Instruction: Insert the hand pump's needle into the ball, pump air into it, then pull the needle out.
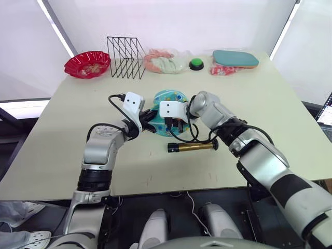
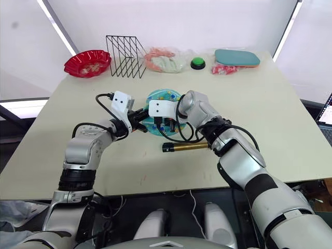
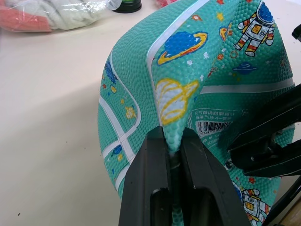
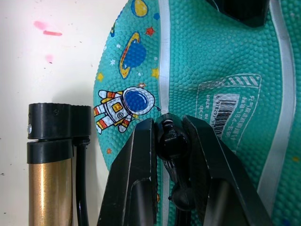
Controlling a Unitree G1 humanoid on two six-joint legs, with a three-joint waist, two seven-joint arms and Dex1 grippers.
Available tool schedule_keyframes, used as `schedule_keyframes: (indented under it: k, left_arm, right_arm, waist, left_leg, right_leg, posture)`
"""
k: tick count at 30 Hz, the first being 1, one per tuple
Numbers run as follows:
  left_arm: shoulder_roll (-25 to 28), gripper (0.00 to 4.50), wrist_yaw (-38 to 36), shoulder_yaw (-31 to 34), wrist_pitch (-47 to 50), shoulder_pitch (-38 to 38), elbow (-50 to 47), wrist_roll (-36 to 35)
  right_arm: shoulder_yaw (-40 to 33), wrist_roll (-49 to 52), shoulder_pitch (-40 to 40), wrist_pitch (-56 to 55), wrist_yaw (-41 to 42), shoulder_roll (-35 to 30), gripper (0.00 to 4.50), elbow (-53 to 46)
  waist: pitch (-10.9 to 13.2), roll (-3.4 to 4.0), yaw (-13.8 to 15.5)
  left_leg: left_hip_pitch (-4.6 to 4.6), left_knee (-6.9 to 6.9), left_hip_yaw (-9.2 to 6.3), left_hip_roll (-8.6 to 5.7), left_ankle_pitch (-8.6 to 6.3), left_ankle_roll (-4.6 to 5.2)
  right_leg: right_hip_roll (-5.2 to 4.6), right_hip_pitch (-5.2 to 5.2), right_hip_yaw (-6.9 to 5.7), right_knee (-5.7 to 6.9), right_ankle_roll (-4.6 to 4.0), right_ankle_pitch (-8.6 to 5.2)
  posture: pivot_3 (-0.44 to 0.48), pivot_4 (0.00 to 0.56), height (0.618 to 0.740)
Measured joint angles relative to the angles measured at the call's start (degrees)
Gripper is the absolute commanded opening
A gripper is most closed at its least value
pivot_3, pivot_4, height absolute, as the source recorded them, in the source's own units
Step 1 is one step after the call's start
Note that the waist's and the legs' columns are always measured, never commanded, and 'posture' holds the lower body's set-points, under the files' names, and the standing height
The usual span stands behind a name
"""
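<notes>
Status: needle-insertion step, judged early in the task. The ball sits mid-surface, between the 2 grippers. The hand pump lies on its side on the surface just in front of the ball, unheld, so pumping is judged not started; pull-out also remains.

Right gripper: fingers nearly closed on the black fitting at the hose end, its tip pressed against the ball on a white seam line, just beside the barcode sticker. The needle itself is hidden between fitting and rubber; whether it has entered the valve cannot be told.

Left gripper: fingers closed, pinching a raised fold of the ball's skin, apparently to steady it.

Hose: thin, black, loops from the pump's end cap up to the right gripper.

Ball appearance: teal pebbled rubber, white seams, prints of astronauts and ringed planets. Clearly under-inflated: the skin creases and puckers into a ridge where pinched, and the body looks flattened, not round.

Remaining, by estimate: confirm needle seating, grasp pump, stroke, withdraw.
</notes>
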Motion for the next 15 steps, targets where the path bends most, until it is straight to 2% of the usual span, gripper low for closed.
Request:
schedule_keyframes:
  k: [4,15]
  left_arm:
    - [0.1,0.0,0.3,0.1,0.1,0.7,0.0,0.5]
    - [0.0,0.0,0.3,0.5,1.1,1.0,0.2,0.7]
  right_arm:
    - [0.0,-1.4,-0.2,-1.7,-2.5,2.1,0.34,3.5]
    - [0.0,-3.9,-0.4,-3.7,-9.0,5.7,0.34,9.9]
  waist:
    - [-0.3,-0.25,-0.2]
    - [-0.9,-0.15,-0.3]
  left_leg:
    - [0.83,-0.58,0.05,0.0,-0.01,-0.01]
    - [0.88,-0.67,0.01,0.14,-0.01,-0.02]
  right_leg:
    - [0.02,0.57,0.13,-0.19,-0.23,-0.16]
    - [0.15,0.56,0.14,-0.19,-0.4,-0.26]
  posture:
    - [0.0,0.15,0.74]
    - [0.0,0.15,0.74]
